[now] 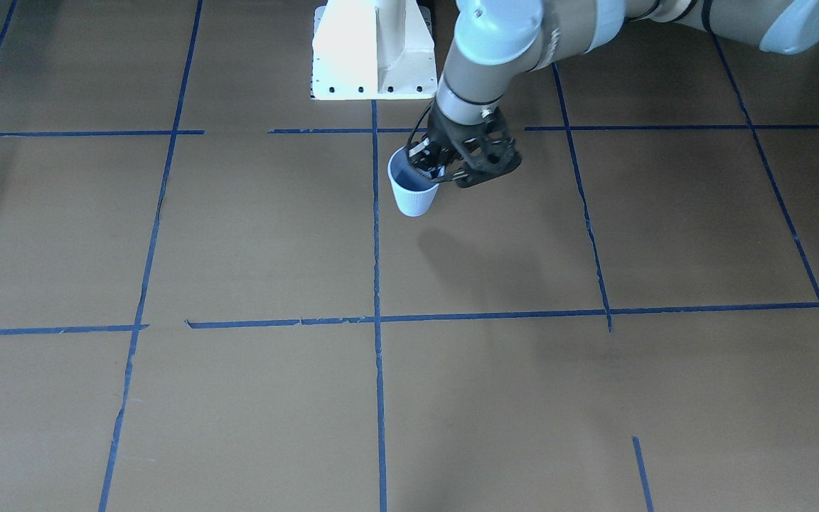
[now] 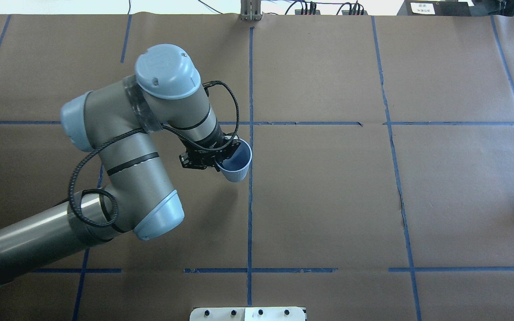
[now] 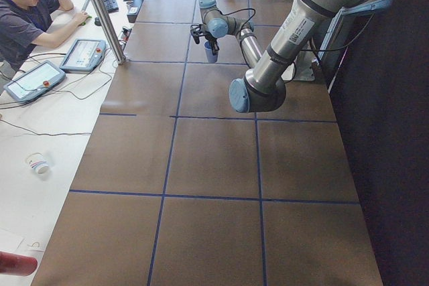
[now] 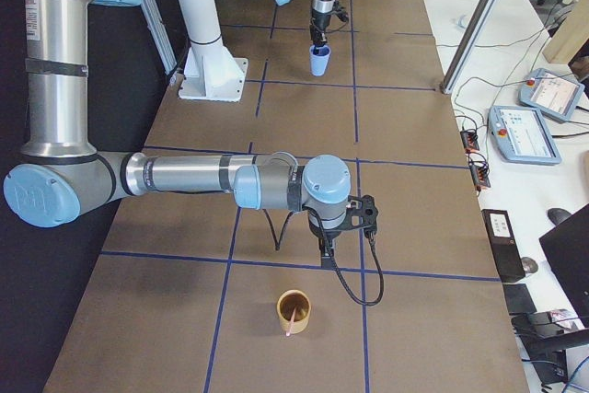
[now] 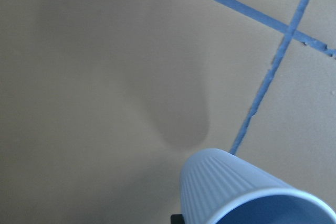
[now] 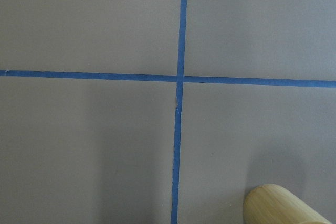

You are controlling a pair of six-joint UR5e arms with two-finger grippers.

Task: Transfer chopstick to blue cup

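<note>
My left gripper (image 1: 429, 168) is shut on the rim of the blue cup (image 1: 411, 190), a pale ribbed cup held tilted above the brown table, its shadow below it. The overhead view shows the same grip (image 2: 225, 156) on the cup (image 2: 237, 166), and the left wrist view shows the cup's wall (image 5: 236, 187). The chopstick (image 4: 291, 323) is a thin pink sliver standing in a tan bamboo cup (image 4: 294, 312) at the table's other end. My right gripper (image 4: 326, 248) hangs just beyond that cup; it is open. The bamboo cup's edge (image 6: 278, 205) shows in the right wrist view.
A white robot pedestal (image 1: 372, 50) stands at the table's robot side. Blue tape lines cross the brown table. A metal post (image 3: 102, 11) rises at the operators' edge, where a person (image 3: 23, 15) sits by pendants (image 3: 84, 53). A paper cup (image 3: 38, 163) lies there.
</note>
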